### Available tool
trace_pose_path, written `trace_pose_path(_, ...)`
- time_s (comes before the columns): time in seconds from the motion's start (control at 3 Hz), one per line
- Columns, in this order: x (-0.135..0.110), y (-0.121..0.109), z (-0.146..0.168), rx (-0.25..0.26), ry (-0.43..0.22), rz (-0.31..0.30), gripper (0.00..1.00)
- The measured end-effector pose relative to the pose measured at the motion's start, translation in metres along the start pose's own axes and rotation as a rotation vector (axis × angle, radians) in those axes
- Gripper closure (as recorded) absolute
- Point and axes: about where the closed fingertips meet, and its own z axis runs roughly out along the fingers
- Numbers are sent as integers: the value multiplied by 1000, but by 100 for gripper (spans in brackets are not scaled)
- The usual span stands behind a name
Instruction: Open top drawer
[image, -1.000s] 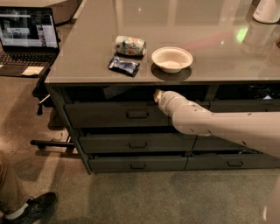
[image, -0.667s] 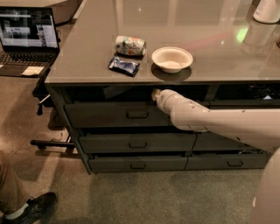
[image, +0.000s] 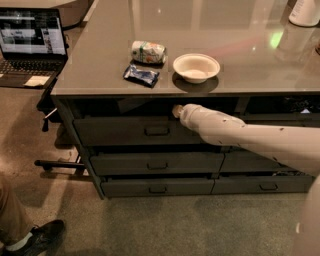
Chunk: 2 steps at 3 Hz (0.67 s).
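Observation:
The top drawer (image: 120, 132) is a wide dark grey front under the left part of the counter, with a small loop pull (image: 157, 131) at its centre. A dark gap shows between its upper edge and the countertop. My white arm reaches in from the right. My gripper (image: 176, 111) is at the arm's tip, in that dark gap just above the drawer's upper edge and a little right of the pull. Its end is visible against the shadow under the counter.
On the grey counter (image: 240, 75) lie a can (image: 148, 52), a dark snack packet (image: 141, 75) and a white bowl (image: 196, 67). Two lower drawers (image: 155, 165) sit beneath. A laptop (image: 31, 47) is at the left, a person's shoe (image: 37, 235) at the bottom left.
My arm's tip has shifted slightly to the left along the top drawer's upper edge. The drawer front looks unchanged.

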Motion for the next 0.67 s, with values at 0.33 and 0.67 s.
trace_pose_path(0.33, 10, -4, -4, -10, 49, -11, 100)
trace_pose_path(0.67, 7, -3, -5, -10, 49, -12, 100)
